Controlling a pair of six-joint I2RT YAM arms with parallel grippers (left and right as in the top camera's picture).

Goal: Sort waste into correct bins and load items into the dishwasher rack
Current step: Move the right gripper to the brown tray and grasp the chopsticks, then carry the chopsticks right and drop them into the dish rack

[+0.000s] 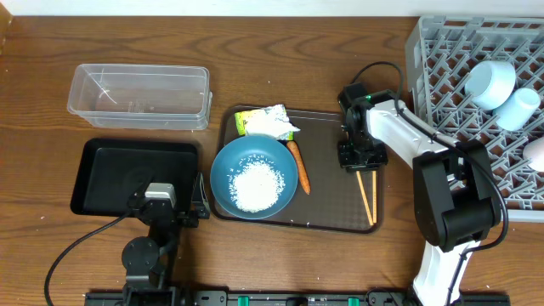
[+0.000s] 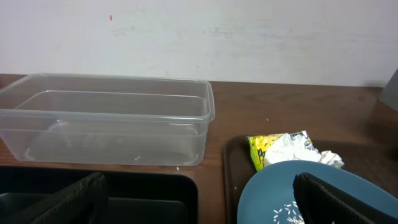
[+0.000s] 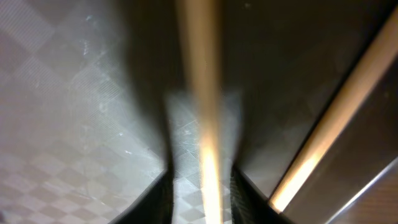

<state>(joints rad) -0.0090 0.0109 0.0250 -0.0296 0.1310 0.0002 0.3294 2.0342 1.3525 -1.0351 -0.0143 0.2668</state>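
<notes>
The large blue bowl [image 1: 253, 177] holds white rice [image 1: 257, 185] on the brown tray; it also shows in the left wrist view [image 2: 273, 193]. The orange carrot [image 1: 298, 167] lies beside the bowl. The crumpled wrapper [image 1: 268, 122] lies behind it, and shows in the left wrist view [image 2: 286, 149]. The wooden chopsticks [image 1: 367, 194] lie at the tray's right. My right gripper [image 1: 360, 157] is low over them, its fingers [image 3: 202, 205] closing on one chopstick [image 3: 205, 93], with the other chopstick [image 3: 336, 130] beside it. My left gripper [image 1: 161, 200] is open and empty [image 2: 199, 205] by the black tray [image 1: 136, 174].
The clear container [image 1: 140, 96] stands behind the black tray. The grey rack [image 1: 459, 59] at the right holds the light-blue bowl [image 1: 491, 82] and the white cup [image 1: 517, 108]. The brown tray [image 1: 331, 127] sits in the middle of the wooden table.
</notes>
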